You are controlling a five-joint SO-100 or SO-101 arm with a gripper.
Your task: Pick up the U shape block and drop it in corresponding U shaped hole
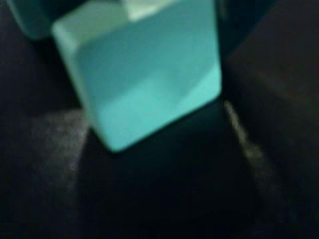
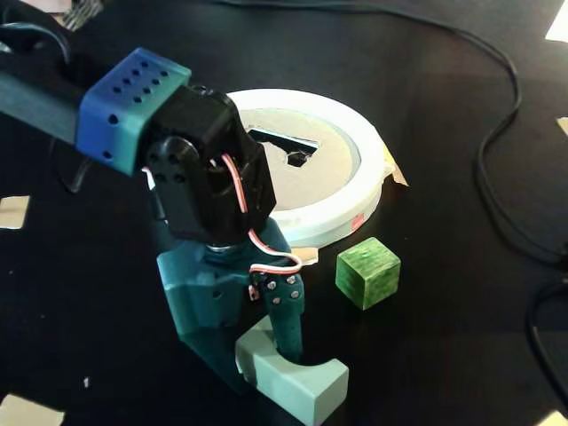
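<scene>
The pale teal U-shaped block lies on the black table at the bottom of the fixed view, its notch facing up. My teal gripper stands over it, one finger down in the notch and the other jaw on the block's left side, closed on the U's left arm. In the blurred wrist view the block fills the upper half between the jaws of my gripper. The round white sorter lid with a dark cut-out hole lies behind the arm.
A green cube sits on the table between the lid and the block. Black cables run along the right side. Scraps of tape lie at the left edge.
</scene>
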